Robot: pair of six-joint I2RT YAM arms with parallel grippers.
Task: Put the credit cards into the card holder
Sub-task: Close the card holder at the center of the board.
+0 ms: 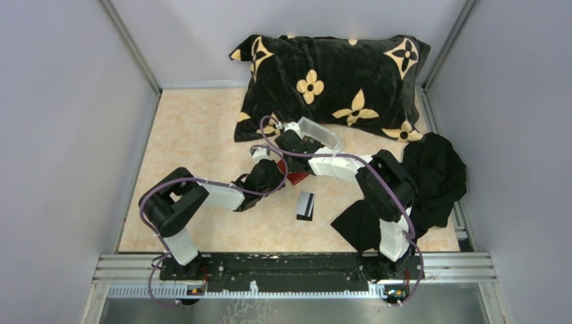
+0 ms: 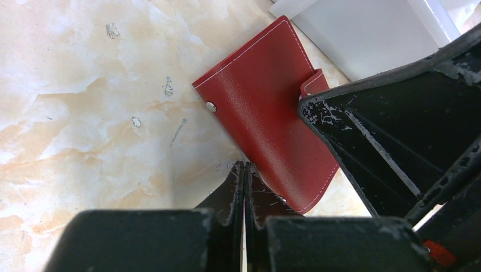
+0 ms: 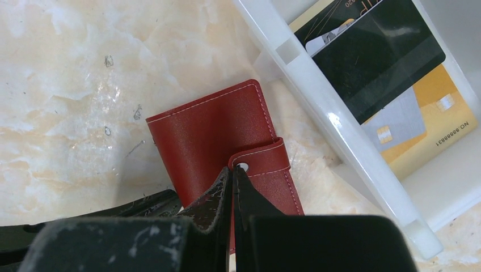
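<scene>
The card holder (image 3: 210, 136) lies closed on the marble-look table, its strap (image 3: 266, 161) snapped over the edge. My right gripper (image 3: 232, 170) is shut, with its tips resting at the strap's end by the snap. My left gripper (image 2: 245, 167) is also shut, and its tips touch the holder's (image 2: 266, 119) lower edge. Several credit cards sit in a white tray (image 3: 340, 130): a black one (image 3: 374, 56), a grey one (image 3: 397, 122) and a yellow one (image 3: 442, 113). Another grey credit card with a black band (image 1: 305, 205) lies loose on the table. From above, the arms hide most of the holder (image 1: 295, 177).
A black pillow with yellow flowers (image 1: 330, 81) fills the back of the table. A black cloth (image 1: 425, 182) lies bunched at the right, beside the right arm. The tray (image 1: 318, 133) stands just behind the grippers. Grey walls close in both sides.
</scene>
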